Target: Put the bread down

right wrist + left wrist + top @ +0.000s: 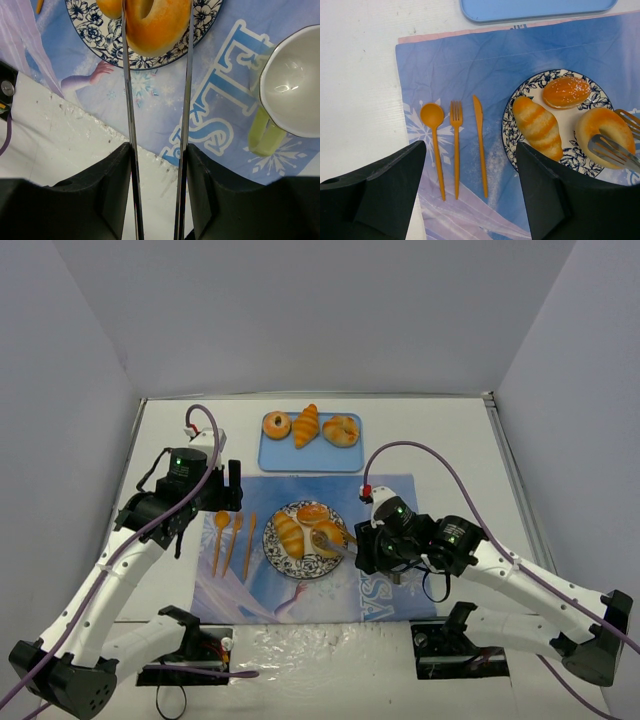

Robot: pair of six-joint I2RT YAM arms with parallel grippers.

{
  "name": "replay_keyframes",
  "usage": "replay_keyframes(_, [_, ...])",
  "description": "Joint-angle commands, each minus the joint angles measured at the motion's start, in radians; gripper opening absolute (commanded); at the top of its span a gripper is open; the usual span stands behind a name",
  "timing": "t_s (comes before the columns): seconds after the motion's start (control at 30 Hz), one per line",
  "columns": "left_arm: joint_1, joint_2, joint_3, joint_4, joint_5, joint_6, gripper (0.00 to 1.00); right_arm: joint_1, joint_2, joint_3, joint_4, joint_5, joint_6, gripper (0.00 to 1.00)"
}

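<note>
A patterned plate (275,555) on the blue mat holds two breads: a ridged croissant (289,534) and an oval bun (312,513). My right gripper (375,545) is shut on metal tongs (338,544). In the right wrist view the tongs' two arms (128,100) run along either side of a ring donut (156,25), which they hold just above the plate (100,35). My left gripper (232,485) is open and empty above the orange cutlery. The left wrist view shows the croissant (537,126), bun (566,91), donut (605,131) and tongs tips (612,150).
A blue tray (275,462) behind the mat holds a donut (276,425), a croissant (306,425) and a bun (341,430). An orange spoon (434,125), fork (456,145) and knife (480,140) lie left of the plate. A green-handled mug (295,90) stands right of it.
</note>
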Motion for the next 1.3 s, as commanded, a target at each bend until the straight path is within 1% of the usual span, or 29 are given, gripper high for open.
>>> replay_keyframes(0.0, [-0.006, 0.001, 0.028, 0.038, 0.002, -0.005, 0.69, 0.027, 0.021, 0.0, 0.078, 0.026, 0.023, 0.25])
replay_keyframes(0.1, [-0.006, 0.0, 0.028, 0.038, 0.0, -0.005, 0.69, 0.036, 0.028, 0.0, 0.087, 0.028, 0.025, 0.27])
replay_keyframes(0.2, [-0.006, 0.0, 0.028, 0.036, -0.001, -0.005, 0.69, 0.046, 0.036, 0.0, 0.091, 0.035, 0.026, 0.31])
replay_keyframes(0.27, [-0.006, -0.002, 0.028, 0.036, -0.001, -0.005, 0.69, 0.051, 0.039, 0.0, 0.089, 0.045, 0.027, 0.36])
replay_keyframes(0.3, [-0.006, -0.001, 0.028, 0.036, -0.001, -0.005, 0.69, 0.051, 0.04, -0.001, 0.09, 0.045, 0.028, 0.36])
replay_keyframes(0.43, [-0.006, -0.002, 0.028, 0.036, -0.001, -0.005, 0.69, 0.057, 0.039, 0.0, 0.091, 0.061, 0.035, 0.47])
replay_keyframes(0.57, [-0.006, 0.001, 0.028, 0.035, -0.001, -0.005, 0.69, 0.06, 0.046, 0.0, 0.091, 0.063, 0.035, 0.51])
replay_keyframes(0.73, [-0.006, -0.002, 0.028, 0.036, -0.003, -0.005, 0.69, 0.071, 0.045, 0.008, 0.089, 0.063, 0.035, 0.54])
replay_keyframes(1.0, [-0.006, -0.002, 0.028, 0.036, -0.005, -0.003, 0.69, 0.081, 0.049, 0.027, 0.086, 0.069, 0.038, 0.54])
replay_keyframes(1.13, [-0.006, -0.002, 0.028, 0.036, -0.005, -0.004, 0.69, 0.083, 0.031, 0.065, 0.063, 0.116, 0.044, 0.54])
replay_keyframes(1.27, [-0.006, -0.002, 0.028, 0.036, -0.004, -0.005, 0.69, 0.083, 0.023, 0.138, 0.052, 0.173, 0.048, 0.54])
